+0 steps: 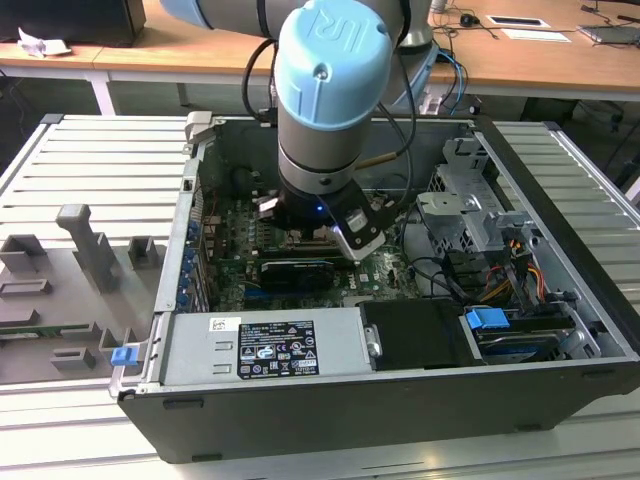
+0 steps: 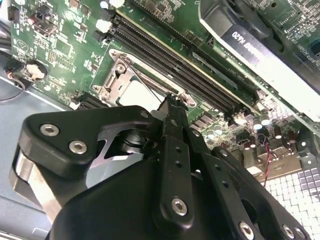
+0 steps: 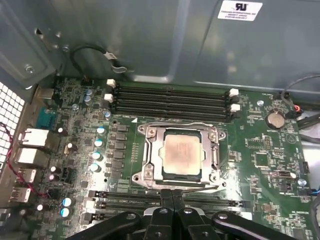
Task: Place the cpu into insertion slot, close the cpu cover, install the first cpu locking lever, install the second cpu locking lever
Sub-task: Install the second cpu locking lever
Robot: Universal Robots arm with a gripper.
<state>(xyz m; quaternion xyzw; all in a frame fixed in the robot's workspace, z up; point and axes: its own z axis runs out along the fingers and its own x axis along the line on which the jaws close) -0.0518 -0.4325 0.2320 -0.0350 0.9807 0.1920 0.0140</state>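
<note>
Pale beige cpu [image 3: 182,153], green motherboard [image 3: 260,145]

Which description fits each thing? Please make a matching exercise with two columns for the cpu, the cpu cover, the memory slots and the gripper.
Things:
1. cpu
2. cpu cover
3. memory slots
4. gripper

Descriptions:
A. long, black, in parallel rows
B. black, at the socket's edge by a thin lever wire
C. pale square seated in the socket
D. metal frame lying closed around the chip

Pairs: 1-C, 2-D, 3-A, 4-B
</note>
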